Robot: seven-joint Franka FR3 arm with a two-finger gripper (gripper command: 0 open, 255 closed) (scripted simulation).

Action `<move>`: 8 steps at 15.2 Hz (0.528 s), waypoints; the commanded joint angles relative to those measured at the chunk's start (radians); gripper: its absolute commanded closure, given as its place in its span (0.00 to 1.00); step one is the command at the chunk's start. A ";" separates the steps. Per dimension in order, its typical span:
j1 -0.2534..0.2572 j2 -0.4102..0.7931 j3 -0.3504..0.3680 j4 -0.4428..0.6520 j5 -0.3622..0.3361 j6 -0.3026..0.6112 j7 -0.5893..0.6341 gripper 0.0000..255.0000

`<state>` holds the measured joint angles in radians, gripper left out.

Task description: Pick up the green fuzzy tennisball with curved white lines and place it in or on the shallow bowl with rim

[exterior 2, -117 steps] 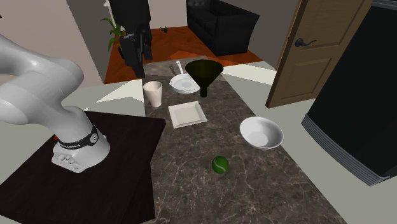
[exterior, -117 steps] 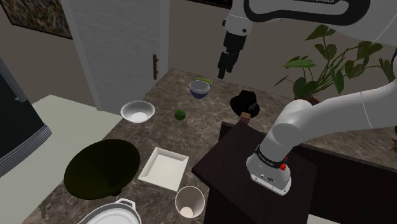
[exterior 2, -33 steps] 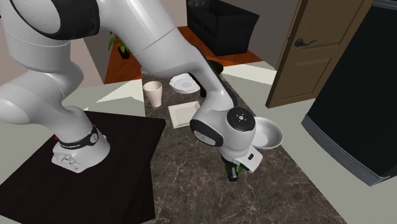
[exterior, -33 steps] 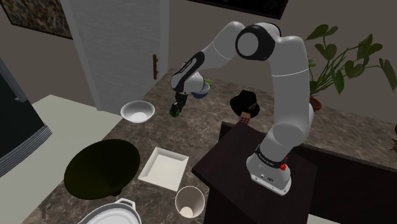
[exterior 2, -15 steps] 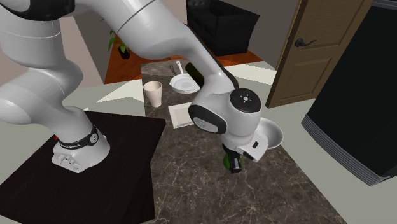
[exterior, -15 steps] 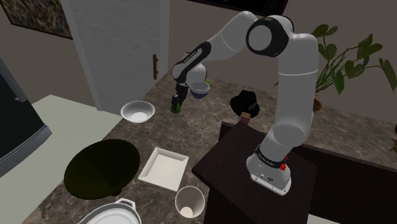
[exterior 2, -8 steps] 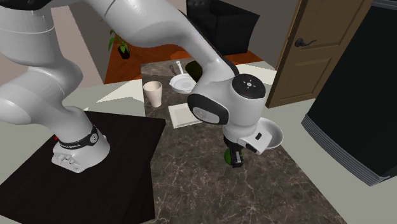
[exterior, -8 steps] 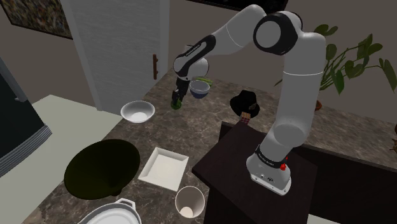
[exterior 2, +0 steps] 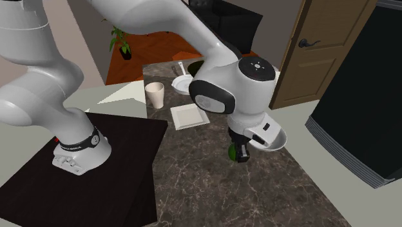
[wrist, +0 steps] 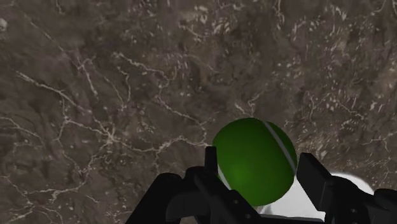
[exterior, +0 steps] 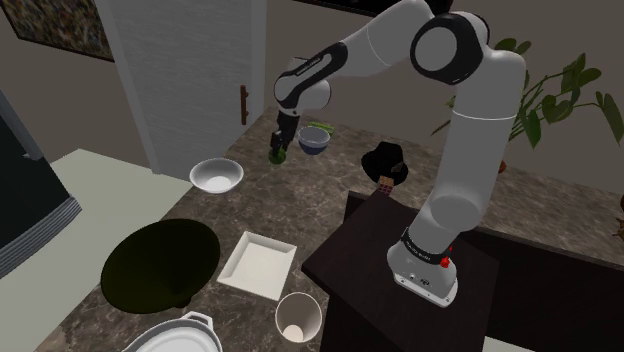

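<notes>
The green tennis ball [wrist: 253, 159] with a curved white line is clasped between my black fingers [wrist: 213, 167]. My gripper [wrist: 257, 170] is shut on it and holds it above the dark marbled counter [wrist: 114, 95]. In the shoulder view the gripper [exterior: 279, 153] hangs with the ball [exterior: 275, 158] over the counter's far part, between the white shallow bowl [exterior: 216, 176] and a blue bowl [exterior: 314, 140]. In the second exterior view the ball [exterior 2: 232, 152] and gripper [exterior 2: 240, 155] hang right beside the white bowl [exterior 2: 276, 139], just off its rim.
A large dark green bowl [exterior: 160, 265], a white square plate [exterior: 258, 263], a white cup [exterior: 298, 318] and a white pot [exterior: 180, 336] stand on the near counter. A black object [exterior: 386, 163] sits by the dark stand [exterior: 370, 280]. A door [exterior 2: 306, 45] is behind.
The gripper has risen from the counter with the ball in it and drifted toward the white bowl. Nothing else has moved.
</notes>
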<state>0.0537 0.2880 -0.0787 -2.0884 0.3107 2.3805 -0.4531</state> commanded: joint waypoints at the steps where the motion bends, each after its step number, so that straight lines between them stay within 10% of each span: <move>1: 0.012 0.010 0.005 0.026 -0.006 -0.011 0.024 1.00; 8: 0.095 0.155 0.037 0.250 -0.033 -0.064 0.173 1.00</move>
<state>0.1385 0.4161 -0.0455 -1.8773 0.2808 2.3249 -0.3000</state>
